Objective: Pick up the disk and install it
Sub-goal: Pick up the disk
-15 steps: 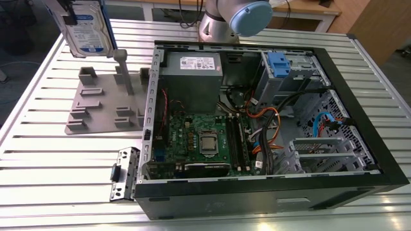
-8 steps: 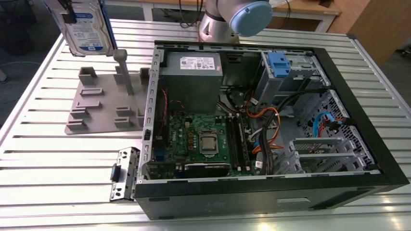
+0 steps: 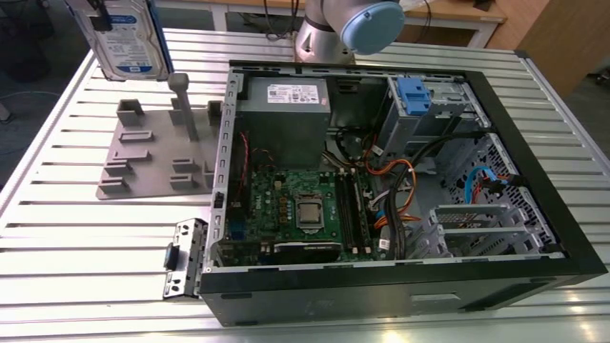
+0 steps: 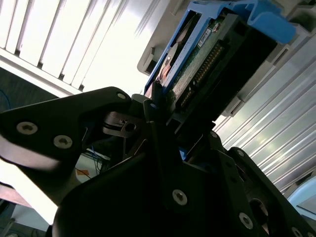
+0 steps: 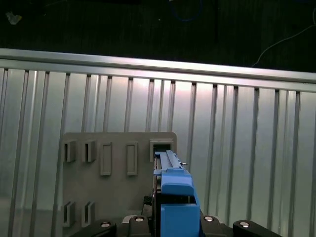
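We are watching the gripper [image 4: 155, 106] clamping its jaws tight on one end of the disk [image 3: 128, 39]. The disk is hanging in the air at the far side of the exterior view's left, above and clear of the grey slotted stand [image 3: 153, 164] on the ribbed table [image 3: 76, 236]. The open computer case [image 3: 519, 121] is lying beside the stand, to the exterior view's right.

We are judging the hold to be the weak point. With only one end pinched, the disk could be slipping or swinging, and a blue side rail could be catching on the case wall or the loose cables [image 3: 401, 179] inside.

The disk is standing on end, its long axis running close to vertical and tipping slightly. Its labelled face is turning toward the exterior camera, and its free end is pointing down at the stand.
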